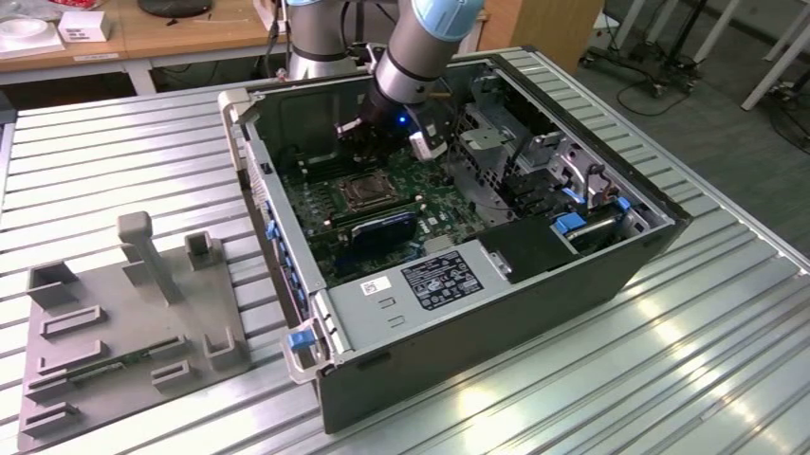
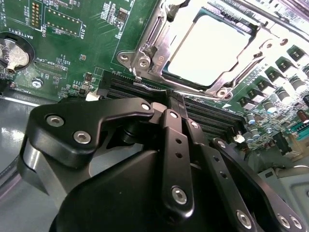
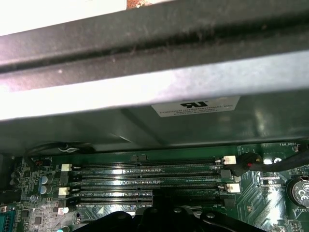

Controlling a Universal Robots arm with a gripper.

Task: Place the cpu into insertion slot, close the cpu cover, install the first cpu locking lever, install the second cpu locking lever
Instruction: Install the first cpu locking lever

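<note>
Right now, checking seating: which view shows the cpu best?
The second wrist view: the cpu sits close, pale, framed by silvery metal. The exterior view shows the insertion slot small; the first wrist view faces memory slots.

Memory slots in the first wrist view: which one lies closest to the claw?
The outermost slot, the one farthest from the grey case wall; the claw covers part of it, while the others lie clear.

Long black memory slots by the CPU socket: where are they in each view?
Exterior view: long black memory slots between the black hand and the silver-framed socket.
Second wrist view: slots between hand and socket.
First wrist view: slots between hand and grey case wall.
Shared landmark: the hand.
</note>
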